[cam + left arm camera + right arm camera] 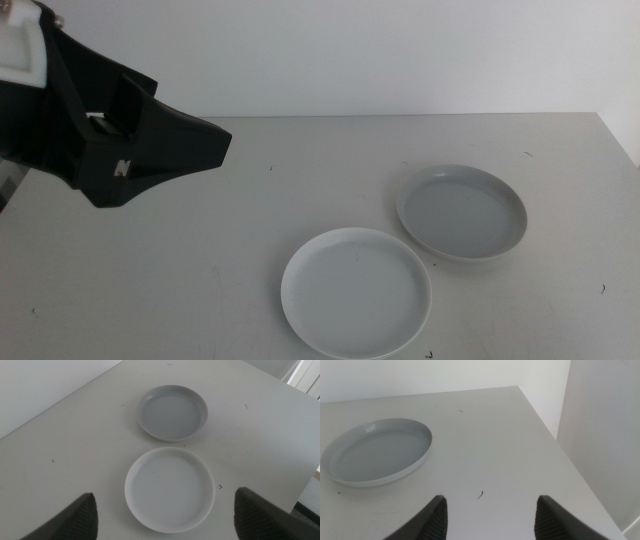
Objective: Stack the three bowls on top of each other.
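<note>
A white bowl (356,291) sits on the table near the front centre. A pale grey bowl (461,211) sits just behind it to the right, close to it but apart. Both lie flat and empty. The mint green bowl is out of view. My left gripper (215,140) hangs high over the table's left side, well left of both bowls, open and empty. The left wrist view shows the white bowl (170,488) and the grey bowl (172,412) beyond the open left gripper (166,495). My right gripper (491,500) is open and empty, near the grey bowl (375,452), and is outside the middle view.
The pale table (200,260) has a few small dark specks. Its right edge (555,435) drops off beside the right gripper. A white wall stands behind the table.
</note>
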You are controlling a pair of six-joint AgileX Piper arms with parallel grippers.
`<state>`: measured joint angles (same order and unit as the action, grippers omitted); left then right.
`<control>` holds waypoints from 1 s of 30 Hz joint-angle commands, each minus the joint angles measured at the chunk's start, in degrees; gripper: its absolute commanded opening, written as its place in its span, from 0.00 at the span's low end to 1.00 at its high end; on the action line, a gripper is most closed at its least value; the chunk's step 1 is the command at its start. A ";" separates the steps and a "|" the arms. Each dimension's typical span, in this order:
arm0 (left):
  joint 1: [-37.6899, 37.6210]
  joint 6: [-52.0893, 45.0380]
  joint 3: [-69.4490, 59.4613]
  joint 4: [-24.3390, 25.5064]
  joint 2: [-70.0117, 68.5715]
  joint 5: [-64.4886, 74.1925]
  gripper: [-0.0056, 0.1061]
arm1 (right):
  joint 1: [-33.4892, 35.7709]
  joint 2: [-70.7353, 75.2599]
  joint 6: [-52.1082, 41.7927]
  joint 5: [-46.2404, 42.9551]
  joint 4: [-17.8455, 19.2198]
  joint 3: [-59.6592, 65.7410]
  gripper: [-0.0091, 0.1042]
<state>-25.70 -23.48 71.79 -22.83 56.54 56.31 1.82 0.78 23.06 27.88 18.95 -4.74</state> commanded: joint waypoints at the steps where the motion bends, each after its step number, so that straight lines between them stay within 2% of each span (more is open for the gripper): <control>1: 0.01 -0.01 1.26 -1.64 -0.58 -2.90 0.99 | -0.39 1.11 -0.24 -3.71 -0.94 -1.80 0.48; 5: 0.01 -0.01 1.26 -1.58 -0.58 -2.94 0.99 | -0.39 -2.99 -0.24 -1.05 -4.51 -6.51 0.48; 20: 0.01 -0.01 1.26 -1.65 -0.58 -2.90 0.99 | -0.39 -36.67 -0.24 16.40 -10.02 -39.84 0.48; 25: 0.01 -0.01 1.26 -1.65 -0.58 -2.90 0.99 | -0.39 -49.20 -8.91 24.73 -12.33 -52.43 0.48; 27: 0.01 -0.01 1.26 -1.65 -0.58 -2.90 0.99 | -0.39 -54.58 -11.50 28.10 -14.59 -57.86 0.48; 30: 0.01 -0.01 1.26 -1.65 -0.58 -2.90 0.99 | -0.39 -64.76 -15.45 33.15 -20.09 -66.81 0.48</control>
<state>-25.70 -23.48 71.79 -22.77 56.54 56.31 1.82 -61.21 10.24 61.36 0.50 -67.65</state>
